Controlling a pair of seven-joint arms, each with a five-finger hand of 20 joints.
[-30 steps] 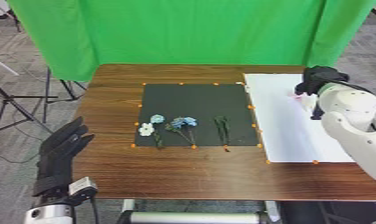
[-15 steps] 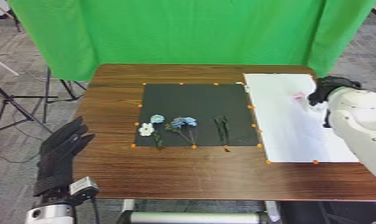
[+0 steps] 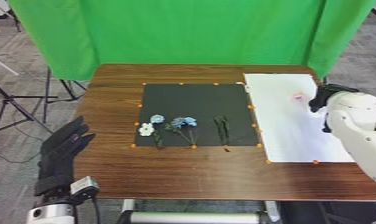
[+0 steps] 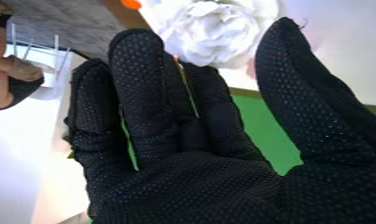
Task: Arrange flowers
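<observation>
1. The black mat (image 3: 189, 100) lies on the brown table (image 3: 167, 175), and orange marks (image 3: 251, 106) stand along its edges.
2. On the near left part of the mat there is a white flower (image 3: 146, 130). Just beyond it, also on the mat, is a round blue flower (image 3: 157, 119).
3. Blue blooms (image 3: 190, 121) with thin stems lie to the right of these two, on the near half of the mat.
4. Green stems (image 3: 222, 129) lie near the right edge of the mat, and their ends reach over its near edge.
5. The white sheet (image 3: 295, 135) is at the right side of the mat, just beside it. A pale pink flower (image 3: 298, 96) is on the far part of this sheet, to the right of the mat.
6. The right hand (image 3: 324, 96) is well to the right of the mat, over the outer side of the sheet, near the pale pink flower. It is open: in the right wrist view its fingers are straight and the thumb (image 4: 287, 65) stands apart from them, with nothing held.
7. In the same view, a white bloom (image 4: 211, 37) with many petals appears beyond the fingertips.
8. The left hand (image 3: 56, 162) is to the left of the mat and nearer than it, by the table's side. It is open and empty, with the fingers extended.
9. Past the far edge of the mat, behind the table, hangs a green curtain (image 3: 202, 35).
</observation>
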